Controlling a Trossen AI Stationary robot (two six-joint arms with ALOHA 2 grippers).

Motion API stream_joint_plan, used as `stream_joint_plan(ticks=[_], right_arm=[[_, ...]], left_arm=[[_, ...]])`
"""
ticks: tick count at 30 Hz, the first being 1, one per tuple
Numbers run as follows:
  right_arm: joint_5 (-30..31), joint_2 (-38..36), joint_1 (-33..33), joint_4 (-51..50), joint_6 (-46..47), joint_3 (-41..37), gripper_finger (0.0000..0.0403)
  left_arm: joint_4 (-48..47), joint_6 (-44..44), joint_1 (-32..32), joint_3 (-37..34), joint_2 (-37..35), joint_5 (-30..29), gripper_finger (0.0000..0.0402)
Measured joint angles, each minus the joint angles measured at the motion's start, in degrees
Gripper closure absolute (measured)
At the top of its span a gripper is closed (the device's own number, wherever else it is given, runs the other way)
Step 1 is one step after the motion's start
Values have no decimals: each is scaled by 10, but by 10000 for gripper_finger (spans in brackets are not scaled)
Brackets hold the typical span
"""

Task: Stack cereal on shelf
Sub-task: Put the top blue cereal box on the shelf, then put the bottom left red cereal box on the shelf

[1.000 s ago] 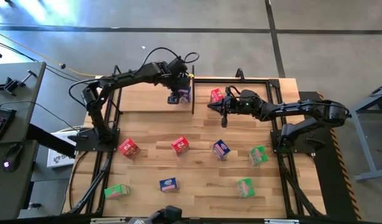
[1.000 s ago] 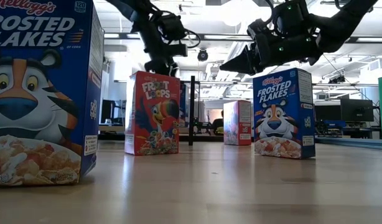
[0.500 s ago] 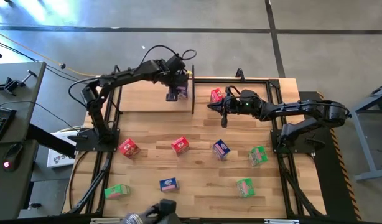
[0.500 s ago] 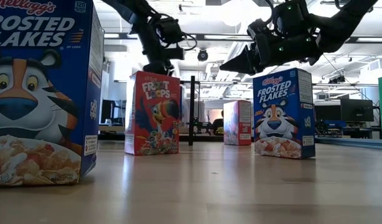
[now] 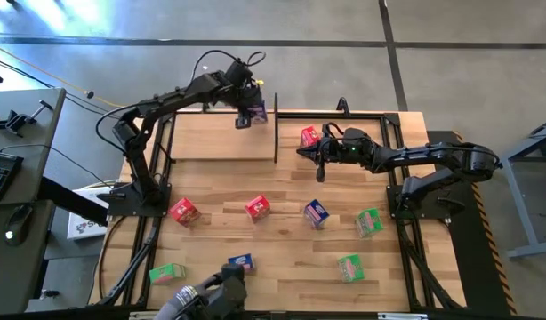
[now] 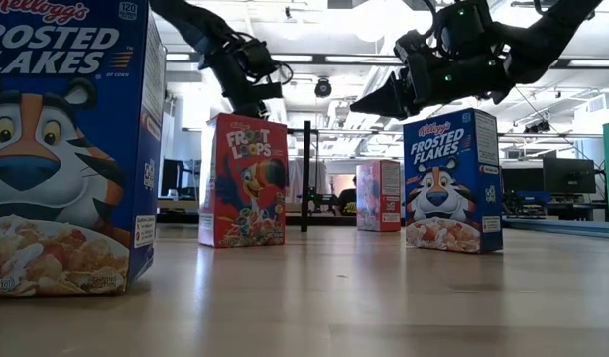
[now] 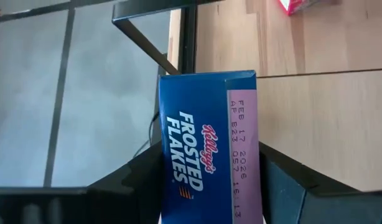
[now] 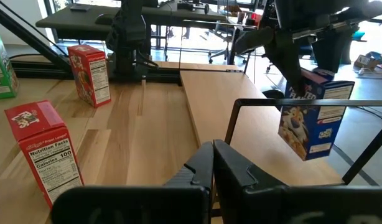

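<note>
Jaws of the left gripper (image 5: 247, 114) pinch a blue cereal box (image 7: 206, 146), one dark finger (image 7: 138, 177) on each side of it. Seen from above, that box (image 5: 254, 114) hangs over the far edge of the shelf (image 5: 215, 138), close to the black divider (image 5: 276, 135); from the right wrist it shows lifted clear of the plank (image 8: 241, 124), just outside the thin black frame.

Jaws of the right gripper (image 5: 299, 151) are pressed together and empty, their tips (image 8: 211, 163) high over the bench on the other side of the divider. A red box (image 5: 309, 136) stands just beside this gripper, on the bench to the right of the shelf.

On the bench (image 5: 282, 253) nearer the front lie seven more boxes: two red (image 5: 183, 211) (image 5: 257, 207), two blue (image 5: 317, 213) (image 5: 241, 263) and three green (image 5: 369, 222) (image 5: 349, 267) (image 5: 167, 273). At the front edge a person's hand (image 5: 206, 298) reaches up close beside the blue box there.
</note>
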Motion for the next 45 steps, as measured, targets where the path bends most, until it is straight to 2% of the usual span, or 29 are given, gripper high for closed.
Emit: stream_joint_plan(ticks=[15, 24, 35, 45], right_arm=[[0, 0, 0, 2, 0, 0, 403], [0, 0, 0, 2, 0, 0, 403], [0, 0, 0, 2, 0, 0, 403], [0, 0, 0, 2, 0, 0, 403]], left_arm=[[29, -39, 7, 0, 21, 9, 200], [29, -20, 5, 0, 21, 9, 187], [21, -9, 6, 0, 21, 42, 188], [11, -33, 11, 47, 20, 43, 188]])
